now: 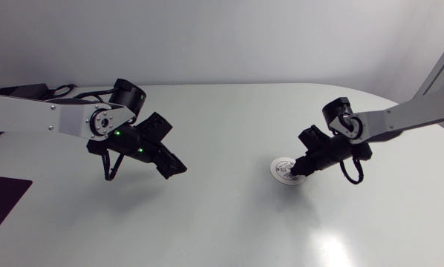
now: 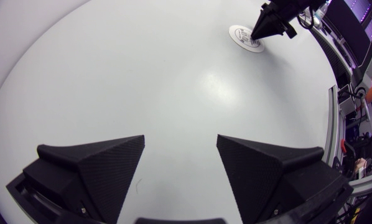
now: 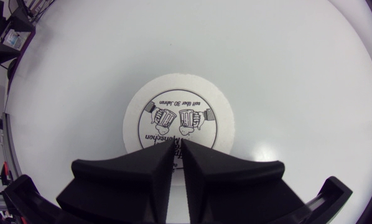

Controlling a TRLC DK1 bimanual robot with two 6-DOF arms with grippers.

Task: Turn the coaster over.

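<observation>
white table (image 1: 229, 215) | coaster (image 3: 176, 99) (print up) | right end effector (image 3: 176, 146) closed | left end effector (image 2: 180, 142) spread

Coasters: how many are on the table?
1. The coaster lies flat on the white table, print side up, under the tips of the right gripper. None seems hidden.

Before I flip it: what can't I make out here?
Near edge of the coaster, right wrist view: hidden under the right gripper, so contact there is unclear.
Underside of the coaster, all views: it faces down on the table.
Print on the coaster, head view: too small.
</observation>
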